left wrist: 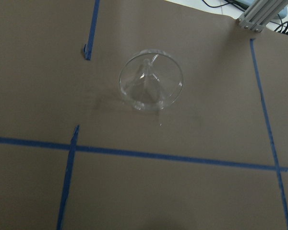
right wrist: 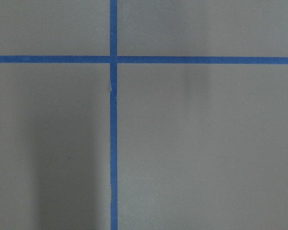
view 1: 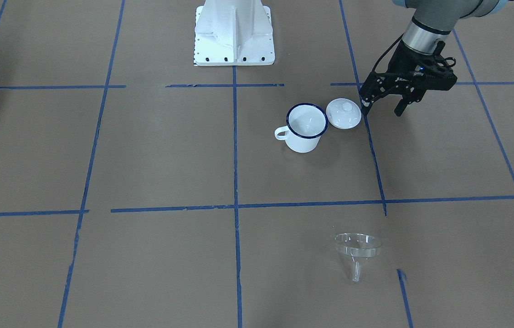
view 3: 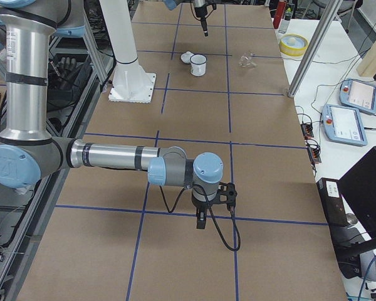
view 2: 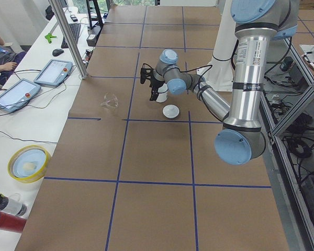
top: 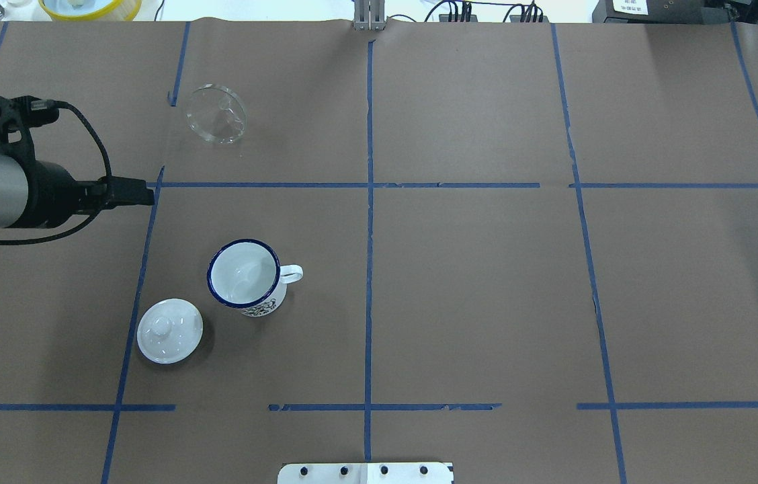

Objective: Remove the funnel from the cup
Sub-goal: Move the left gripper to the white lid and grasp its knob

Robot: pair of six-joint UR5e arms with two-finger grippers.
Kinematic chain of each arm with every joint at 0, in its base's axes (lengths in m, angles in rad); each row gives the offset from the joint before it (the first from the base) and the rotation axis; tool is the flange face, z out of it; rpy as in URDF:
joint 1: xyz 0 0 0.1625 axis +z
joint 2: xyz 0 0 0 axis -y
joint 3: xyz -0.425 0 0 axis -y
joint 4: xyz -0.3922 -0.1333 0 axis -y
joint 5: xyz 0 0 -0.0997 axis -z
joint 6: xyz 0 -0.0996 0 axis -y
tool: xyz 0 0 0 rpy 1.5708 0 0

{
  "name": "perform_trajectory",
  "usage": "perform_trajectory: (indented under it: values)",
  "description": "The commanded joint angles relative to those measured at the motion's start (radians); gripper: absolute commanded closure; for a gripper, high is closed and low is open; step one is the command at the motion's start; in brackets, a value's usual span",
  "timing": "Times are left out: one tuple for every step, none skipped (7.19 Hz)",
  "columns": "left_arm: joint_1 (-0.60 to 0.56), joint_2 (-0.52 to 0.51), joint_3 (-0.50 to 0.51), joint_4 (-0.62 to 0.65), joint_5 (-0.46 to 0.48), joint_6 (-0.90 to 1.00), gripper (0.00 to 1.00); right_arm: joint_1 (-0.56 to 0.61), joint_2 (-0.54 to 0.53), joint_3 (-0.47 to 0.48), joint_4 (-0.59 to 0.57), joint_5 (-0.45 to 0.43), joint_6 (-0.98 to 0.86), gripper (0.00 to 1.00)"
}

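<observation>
Plainly, the funnel (view 1: 357, 248) is out of the cup (view 1: 305, 130). It lies tipped on its side on the brown-papered table (view 1: 156, 155), in the lower right of the front-facing view. Its wide mouth is up-frame and its short stem points toward the bottom edge, well apart from the cup. In the overhead view the funnel (top: 216, 114) sits in the upper left, and the cup (top: 244, 275) stands left of centre.

The cup is upright, its white inside showing. Its loop handle points to frame left in the front-facing view. A white domed lid (view 1: 343, 113) rests knob-up just beside it, to the upper right.

The left gripper (view 1: 382, 110) hangs over the table in the upper right of the front-facing view, to the right of the lid. Its fingers are spread and touch no object. The left wrist view looks into the funnel's mouth (left wrist: 150, 80) in the upper middle of the frame, above a blue tape line (left wrist: 173, 157).

The right gripper (view 3: 201, 221) shows only in the right side view, lower middle, pointing down at the paper far from the cup. Its fingers are spread.
</observation>
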Motion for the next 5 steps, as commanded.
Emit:
perform_trajectory:
  values:
    - [0.116, 0.005, 0.027, 0.061, 0.002, -0.008, 0.00, 0.000, 0.000, 0.000, 0.000, 0.000, 0.000, 0.00]
    - [0.162, 0.003, 0.045, 0.059, 0.008, -0.037, 0.00, 0.000, 0.000, 0.000, 0.000, 0.000, 0.000, 0.00]
    - [0.199, -0.003, 0.058, 0.059, 0.033, -0.051, 0.00, 0.000, 0.000, 0.000, 0.000, 0.000, 0.000, 0.00]
    - [0.220, -0.014, 0.075, 0.059, 0.048, -0.052, 0.00, 0.000, 0.000, 0.000, 0.000, 0.000, 0.000, 0.00]
    - [0.237, -0.024, 0.087, 0.059, 0.050, -0.052, 0.03, 0.000, 0.000, -0.001, 0.000, 0.000, 0.000, 0.00]
